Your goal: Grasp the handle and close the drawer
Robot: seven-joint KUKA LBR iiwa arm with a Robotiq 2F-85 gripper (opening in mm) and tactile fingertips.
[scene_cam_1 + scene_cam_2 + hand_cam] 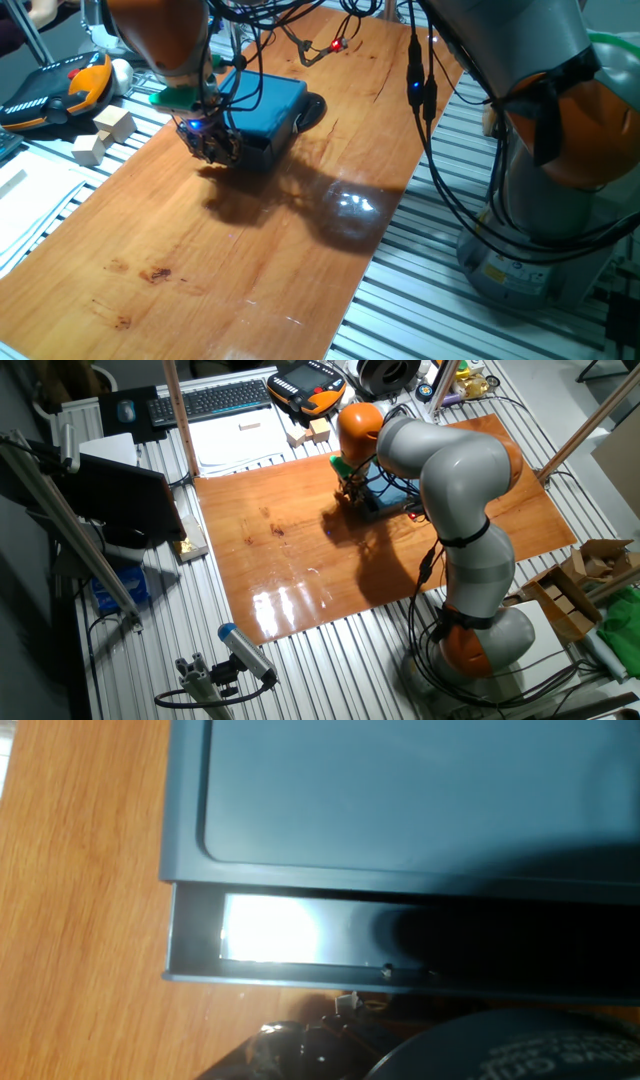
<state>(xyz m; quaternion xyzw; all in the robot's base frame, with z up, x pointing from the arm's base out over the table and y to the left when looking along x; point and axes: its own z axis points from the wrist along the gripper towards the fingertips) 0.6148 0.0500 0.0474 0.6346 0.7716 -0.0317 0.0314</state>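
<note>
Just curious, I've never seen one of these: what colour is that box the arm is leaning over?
Blue, a teal-like shade. The box shows best in the fixed view closest to the table.

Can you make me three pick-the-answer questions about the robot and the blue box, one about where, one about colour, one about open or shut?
1. Where is the gripper?
A. at the front of the blue box
B. at the table's far corner
C. over the keyboard

2. What colour is the tabletop?
A. white
B. orange-brown wood
C. green

3. How is the drawer?
A. pulled fully out onto the table
B. pushed fully in
C. open a little

Answers: 1 A, both fixed views show the hand right at the box's front. 2 B, the board shows wood grain. 3 C, the hand view shows a narrow strip of tray past the box top.
</note>
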